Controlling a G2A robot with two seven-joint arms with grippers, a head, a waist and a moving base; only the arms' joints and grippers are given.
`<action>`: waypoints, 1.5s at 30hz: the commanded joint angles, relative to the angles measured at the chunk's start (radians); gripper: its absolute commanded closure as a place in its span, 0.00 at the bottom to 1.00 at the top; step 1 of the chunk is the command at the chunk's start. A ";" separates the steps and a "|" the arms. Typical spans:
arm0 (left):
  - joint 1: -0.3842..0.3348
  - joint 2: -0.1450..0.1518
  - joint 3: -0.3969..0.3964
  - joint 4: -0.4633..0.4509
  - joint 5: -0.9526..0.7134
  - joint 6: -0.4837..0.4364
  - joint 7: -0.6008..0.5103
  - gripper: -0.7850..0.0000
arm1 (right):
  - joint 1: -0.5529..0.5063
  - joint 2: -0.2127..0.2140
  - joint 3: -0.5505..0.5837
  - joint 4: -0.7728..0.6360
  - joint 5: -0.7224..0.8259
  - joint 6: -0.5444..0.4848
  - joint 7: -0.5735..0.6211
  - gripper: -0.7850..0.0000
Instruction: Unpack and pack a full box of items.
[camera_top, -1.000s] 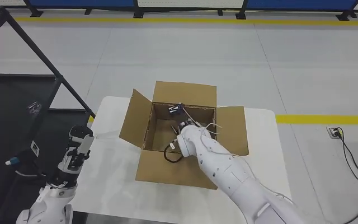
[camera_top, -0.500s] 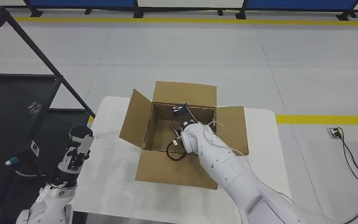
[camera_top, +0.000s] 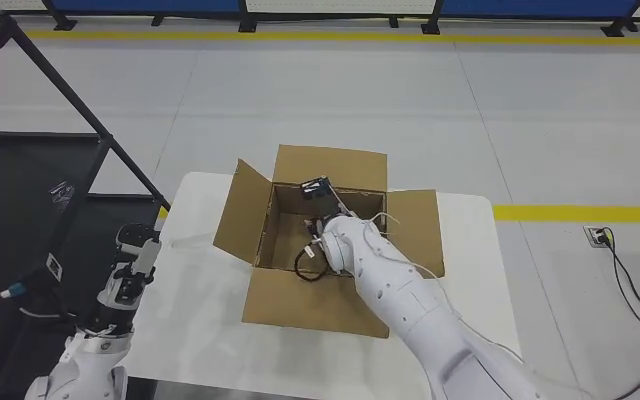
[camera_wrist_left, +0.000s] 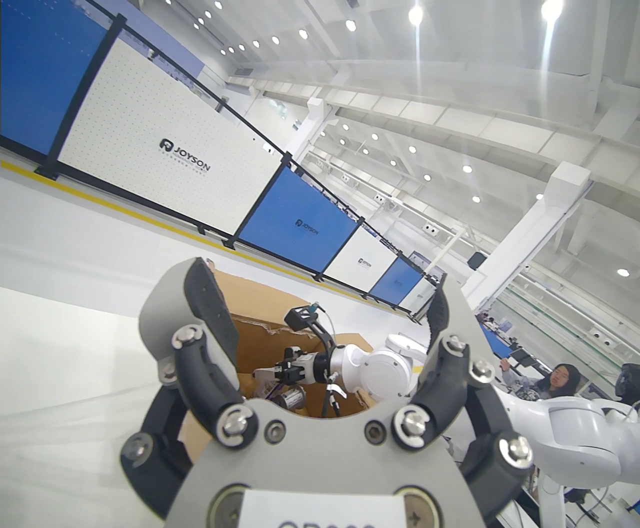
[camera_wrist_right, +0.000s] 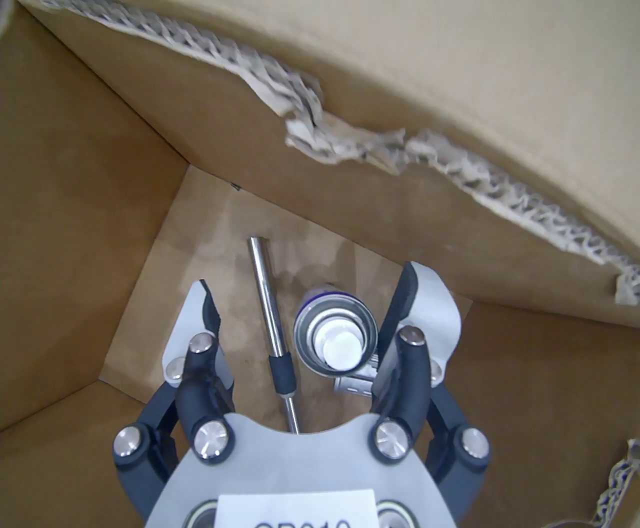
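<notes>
An open cardboard box stands on the white table. My right gripper is down inside it, open, with its fingers on either side of and above an upright spray can with a white nozzle. A metal rod with a black grip lies on the box floor beside the can. A metal cylinder lies beside the can, partly hidden by it. My left gripper is open and holds nothing; it is at the table's left edge, facing the box and the right gripper.
The box flaps are spread outward on all sides, and one inner wall has a torn corrugated edge. A black frame stands left of the table. Bare table lies between the left arm and the box.
The right wrist has shifted slightly inside the box, and its cable has moved with it. The left arm has drifted a little to the left.
</notes>
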 joint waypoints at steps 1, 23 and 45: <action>0.001 0.001 -0.002 0.008 0.023 0.017 0.005 0.00 | -0.020 0.013 0.013 -0.055 -0.018 0.005 -0.006 0.05; -0.199 0.015 0.191 0.209 0.113 0.118 -0.148 0.00 | -0.445 0.160 0.239 -0.837 -0.266 0.094 0.154 0.00; -0.329 0.015 0.397 0.272 0.140 0.140 -0.239 0.00 | -0.667 0.244 0.855 -1.078 0.152 -0.077 0.128 0.00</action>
